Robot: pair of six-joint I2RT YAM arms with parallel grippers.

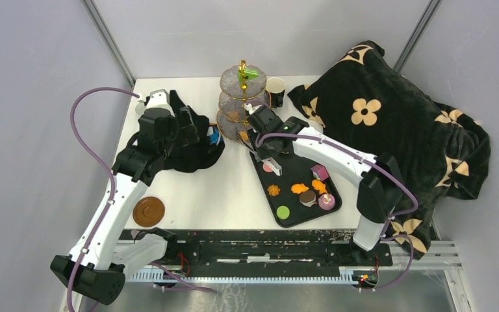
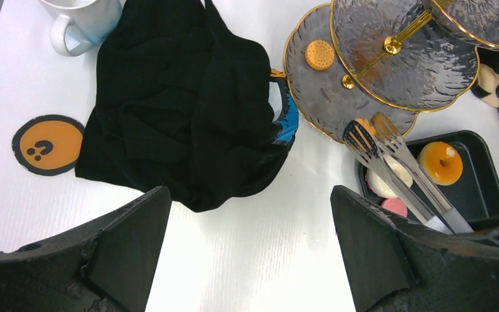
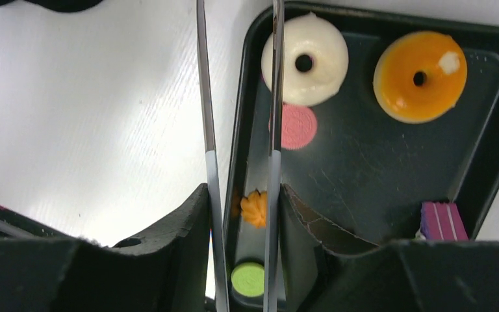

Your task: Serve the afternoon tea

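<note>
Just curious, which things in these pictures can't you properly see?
Right wrist view: the tongs run off the top edge, so their tips are cut off.
Right wrist view: the purple cube is half hidden behind the right gripper.
Left wrist view: a blue and orange thing lies mostly under the black cloth; unidentifiable.
Left wrist view: the mug is cut by the top edge, contents unclear.

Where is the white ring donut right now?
Right wrist view, upper centre: the white ring donut lies in the black tray, left of the orange ring donut, beside the pink disc.
</note>
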